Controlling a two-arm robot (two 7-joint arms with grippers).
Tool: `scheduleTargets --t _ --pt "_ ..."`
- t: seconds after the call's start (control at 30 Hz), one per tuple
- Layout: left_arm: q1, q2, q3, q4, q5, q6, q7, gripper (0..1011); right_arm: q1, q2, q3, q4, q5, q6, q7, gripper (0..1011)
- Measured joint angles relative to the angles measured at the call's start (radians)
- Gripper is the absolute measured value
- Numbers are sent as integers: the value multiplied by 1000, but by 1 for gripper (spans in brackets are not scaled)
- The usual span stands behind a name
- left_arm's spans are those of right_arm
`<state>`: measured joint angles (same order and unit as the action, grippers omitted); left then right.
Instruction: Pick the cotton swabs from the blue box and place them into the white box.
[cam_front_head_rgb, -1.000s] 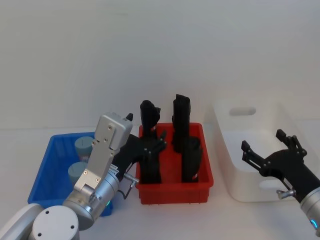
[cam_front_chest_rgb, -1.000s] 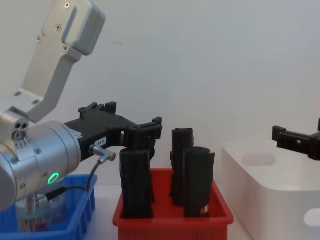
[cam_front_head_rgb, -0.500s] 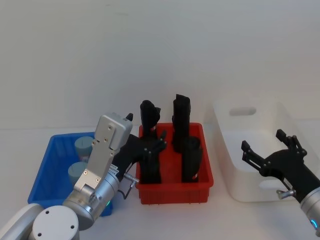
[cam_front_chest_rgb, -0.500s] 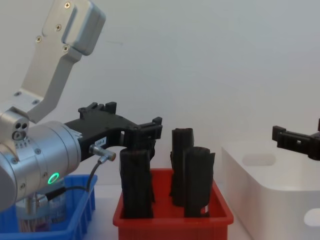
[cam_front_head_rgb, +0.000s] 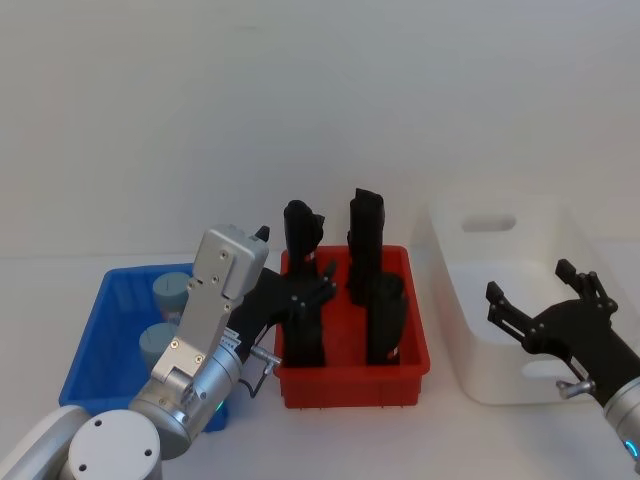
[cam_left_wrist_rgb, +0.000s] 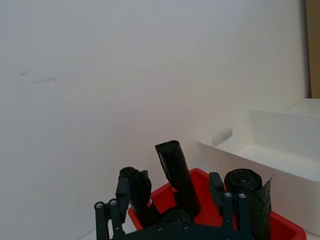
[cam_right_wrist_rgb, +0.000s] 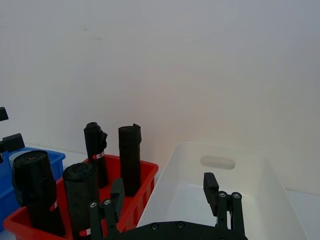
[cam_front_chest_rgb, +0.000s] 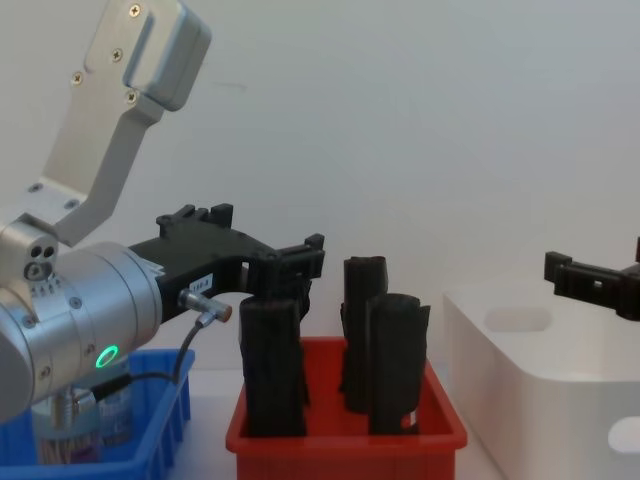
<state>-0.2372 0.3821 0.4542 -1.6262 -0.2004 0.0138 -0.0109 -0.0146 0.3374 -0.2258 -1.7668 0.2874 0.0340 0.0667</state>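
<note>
I'm just starting: my left gripper (cam_front_head_rgb: 320, 283) and right gripper (cam_front_head_rgb: 537, 290) are wide open and empty, so next I grab 1 of the cotton swabs (cam_front_head_rgb: 168, 290), lower left.

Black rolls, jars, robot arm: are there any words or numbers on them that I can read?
No text here can be read.
Red-and-white tags on the rolls: too small to read.
White sticker on the left claw: print too small to read.
Jar: its side is blurred, nothing readable.
</note>
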Motion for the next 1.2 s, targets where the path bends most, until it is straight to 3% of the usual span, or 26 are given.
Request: scheduleTargets --t 1.2 --pt "0 0 0 0 0 0 0 1003 1 0 0 1 -2 0 3 1001"
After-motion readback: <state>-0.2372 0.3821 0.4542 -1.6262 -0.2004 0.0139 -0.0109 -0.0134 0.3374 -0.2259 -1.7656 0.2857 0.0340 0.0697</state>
